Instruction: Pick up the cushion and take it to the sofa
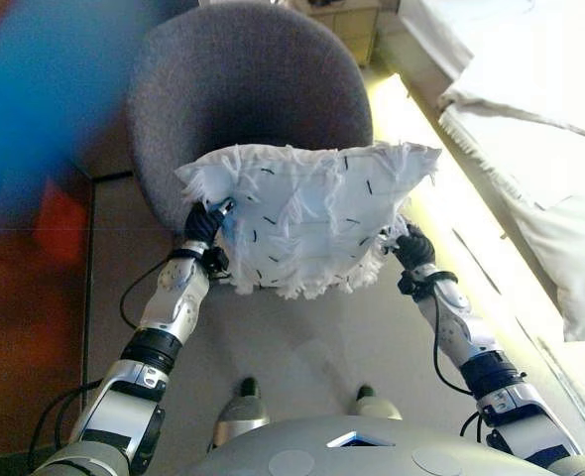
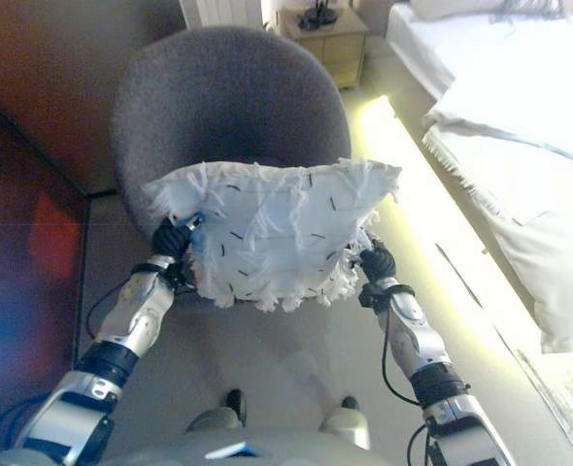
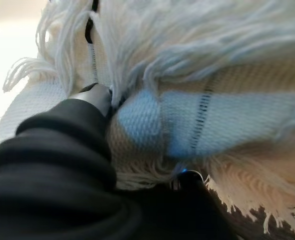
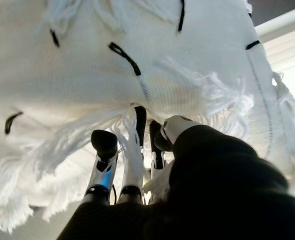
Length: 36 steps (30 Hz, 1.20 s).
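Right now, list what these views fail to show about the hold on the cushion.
- Left hand: only its thumb tip shows on the cushion in the eye views, and in the left wrist view the dark cover blocks all but one fingertip.
- Right hand: the eye views show only its cover; the fringe veils only parts of its fingers in the right wrist view.
- Chair seat: hidden behind the cushion.

Ahead of me, a round grey chair (image 2: 223,107), a small wooden nightstand (image 2: 322,37) behind, a white bed (image 2: 505,116) alongside.
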Tool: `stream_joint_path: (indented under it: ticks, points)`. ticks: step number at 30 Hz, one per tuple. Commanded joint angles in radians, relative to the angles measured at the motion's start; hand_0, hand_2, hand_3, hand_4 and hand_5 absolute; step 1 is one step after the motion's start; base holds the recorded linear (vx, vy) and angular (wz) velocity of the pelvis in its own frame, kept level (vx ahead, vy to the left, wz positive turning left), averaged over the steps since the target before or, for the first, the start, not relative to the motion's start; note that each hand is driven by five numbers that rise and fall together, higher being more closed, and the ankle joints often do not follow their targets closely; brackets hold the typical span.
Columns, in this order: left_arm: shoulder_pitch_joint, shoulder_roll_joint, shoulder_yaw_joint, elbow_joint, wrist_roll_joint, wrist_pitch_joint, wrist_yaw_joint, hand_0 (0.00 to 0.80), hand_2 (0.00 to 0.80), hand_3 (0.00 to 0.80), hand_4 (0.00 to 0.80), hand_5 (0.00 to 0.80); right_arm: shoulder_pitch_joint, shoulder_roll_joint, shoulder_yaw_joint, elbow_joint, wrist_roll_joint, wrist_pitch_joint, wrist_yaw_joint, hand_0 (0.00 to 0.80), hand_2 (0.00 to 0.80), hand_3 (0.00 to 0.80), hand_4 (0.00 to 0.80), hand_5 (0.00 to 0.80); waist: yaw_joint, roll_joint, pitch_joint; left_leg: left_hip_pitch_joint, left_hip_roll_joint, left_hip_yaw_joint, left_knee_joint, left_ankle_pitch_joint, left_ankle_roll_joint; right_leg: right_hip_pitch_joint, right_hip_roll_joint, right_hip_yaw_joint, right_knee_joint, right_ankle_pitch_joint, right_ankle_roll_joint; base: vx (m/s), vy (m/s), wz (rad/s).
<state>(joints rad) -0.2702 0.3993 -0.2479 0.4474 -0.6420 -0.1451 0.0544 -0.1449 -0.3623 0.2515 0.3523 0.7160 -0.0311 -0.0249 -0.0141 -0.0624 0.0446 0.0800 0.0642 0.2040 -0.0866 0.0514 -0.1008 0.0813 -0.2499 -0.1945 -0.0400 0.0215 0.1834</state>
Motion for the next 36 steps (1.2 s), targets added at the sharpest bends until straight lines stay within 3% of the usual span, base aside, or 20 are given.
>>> stream_joint_path:
  ticks: [1, 5, 8, 12, 14, 16, 19, 24, 26, 30, 32, 34, 36]
  points:
    - [-0.098, -0.023, 0.030, -0.043, 0.027, -0.075, -0.022, 0.800, 0.800, 0.800, 0.800, 0.800, -0.113, 0.023, 0.037, -0.005, -0.033, -0.070, 0.034, 0.800, 0.800, 0.800, 0.800, 0.800, -0.023, 0.021, -0.059, -0.002, -0.048, 0.038, 0.059, -0.091, 0.099, -0.084, -0.048, 0.048, 0.045, 0.138, -0.012, -0.026, 0.236, -0.19]
    - [-0.129, -0.006, 0.018, -0.036, 0.001, -0.060, 0.001, 0.800, 0.800, 0.800, 0.800, 0.800, -0.125, 0.036, 0.058, 0.023, -0.034, -0.081, -0.003, 0.800, 0.800, 0.800, 0.800, 0.800, -0.035, 0.024, -0.024, -0.019, -0.067, 0.036, 0.114, -0.126, 0.145, -0.200, -0.092, 0.119, 0.349, 0.230, -0.031, -0.019, 0.204, -0.07]
    - [-0.156, -0.005, -0.009, -0.026, 0.002, -0.054, -0.022, 0.800, 0.800, 0.800, 0.800, 0.800, -0.131, 0.034, 0.085, 0.024, -0.012, -0.086, -0.048, 0.800, 0.800, 0.800, 0.800, 0.800, -0.044, 0.029, 0.005, -0.005, -0.063, 0.016, 0.139, -0.145, 0.149, -0.280, -0.081, 0.157, 0.500, 0.275, -0.035, 0.043, 0.144, 0.02]
    - [-0.167, -0.022, -0.045, -0.031, 0.028, -0.043, -0.060, 0.800, 0.800, 0.800, 0.800, 0.800, -0.116, 0.023, 0.076, 0.033, -0.017, -0.085, -0.061, 0.800, 0.800, 0.800, 0.800, 0.800, -0.061, -0.005, 0.006, 0.014, -0.088, -0.026, 0.143, -0.161, 0.146, -0.282, -0.041, 0.170, 0.308, 0.318, -0.002, 0.208, -0.024, 0.17]
    - [-0.166, -0.026, -0.063, -0.029, 0.024, -0.043, -0.072, 0.800, 0.800, 0.800, 0.800, 0.800, -0.110, 0.015, 0.063, 0.031, -0.005, -0.080, -0.064, 0.800, 0.800, 0.800, 0.800, 0.800, -0.074, -0.031, 0.008, 0.013, -0.101, -0.054, 0.179, -0.196, 0.145, -0.285, -0.017, 0.211, 0.155, 0.310, 0.016, 0.296, -0.112, 0.38]
    - [-0.159, -0.029, -0.066, -0.020, 0.015, -0.045, -0.087, 0.800, 0.800, 0.800, 0.800, 0.800, -0.105, -0.003, 0.046, 0.033, 0.015, -0.063, -0.050, 0.800, 0.800, 0.800, 0.800, 0.800, -0.090, -0.046, 0.012, 0.023, -0.102, -0.059, 0.211, -0.225, 0.144, -0.295, 0.010, 0.222, 0.028, 0.293, 0.028, 0.340, -0.054, 0.36]
    - [-0.138, -0.034, -0.053, -0.025, 0.017, -0.038, -0.101, 0.800, 0.800, 0.800, 0.800, 0.800, -0.105, -0.030, 0.020, 0.042, 0.027, -0.034, -0.010, 0.800, 0.800, 0.800, 0.800, 0.800, -0.103, -0.059, 0.021, 0.060, -0.106, -0.047, 0.237, -0.258, 0.152, -0.322, 0.046, 0.178, -0.025, 0.290, 0.031, 0.350, -0.016, 0.34]
    - [-0.101, -0.048, -0.030, -0.045, 0.042, -0.030, -0.115, 0.800, 0.800, 0.800, 0.800, 0.800, -0.096, -0.044, 0.001, 0.050, 0.016, -0.019, 0.040, 0.800, 0.800, 0.800, 0.800, 0.800, -0.108, -0.073, 0.017, 0.119, -0.132, -0.030, 0.262, -0.320, 0.172, -0.348, 0.074, 0.101, 0.022, 0.278, 0.017, 0.414, -0.043, 0.37]
    - [-0.075, -0.058, -0.017, -0.061, 0.052, -0.027, -0.108, 0.800, 0.800, 0.800, 0.800, 0.800, -0.090, -0.050, -0.003, 0.057, 0.011, -0.016, 0.066, 0.800, 0.800, 0.800, 0.800, 0.800, -0.109, -0.070, 0.000, 0.124, -0.126, -0.022, 0.285, -0.301, 0.163, -0.322, 0.080, 0.085, 0.027, 0.249, -0.001, 0.495, -0.109, -0.14]
    - [-0.023, -0.070, 0.002, -0.073, 0.044, -0.046, -0.114, 0.800, 0.800, 0.800, 0.800, 0.800, -0.085, -0.054, 0.003, 0.039, 0.006, 0.010, 0.091, 0.800, 0.800, 0.800, 0.800, 0.800, -0.133, -0.039, -0.034, 0.147, -0.068, 0.009, 0.330, -0.200, 0.114, -0.289, 0.113, 0.131, 0.110, 0.176, -0.048, 0.471, -0.107, -0.23]
    - [-0.012, -0.072, -0.001, -0.090, 0.037, -0.056, -0.118, 0.800, 0.800, 0.800, 0.800, 0.800, -0.064, -0.060, -0.003, 0.011, -0.014, 0.024, 0.099, 0.800, 0.800, 0.800, 0.800, 0.800, -0.149, -0.018, -0.045, 0.116, 0.001, 0.019, 0.453, -0.047, 0.048, -0.246, 0.149, 0.157, 0.128, 0.127, -0.090, 0.463, -0.199, -0.11]
    - [-0.012, -0.078, -0.007, -0.107, 0.036, -0.060, -0.108, 0.800, 0.800, 0.800, 0.800, 0.800, -0.045, -0.070, -0.010, -0.004, -0.006, 0.016, 0.121, 0.800, 0.800, 0.800, 0.800, 0.800, -0.152, -0.019, -0.048, 0.065, 0.036, 0.015, 0.584, 0.015, 0.020, -0.212, 0.161, 0.166, 0.121, 0.102, -0.118, 0.373, -0.213, -0.13]
    - [-0.017, -0.089, -0.011, -0.113, 0.028, -0.062, -0.100, 0.800, 0.800, 0.800, 0.800, 0.800, -0.015, -0.076, -0.016, -0.019, 0.013, -0.004, 0.141, 0.800, 0.800, 0.800, 0.800, 0.800, -0.150, -0.027, -0.046, -0.014, 0.061, 0.006, 0.733, 0.043, 0.010, -0.176, 0.164, 0.167, 0.126, 0.072, -0.147, 0.358, -0.203, -0.08]
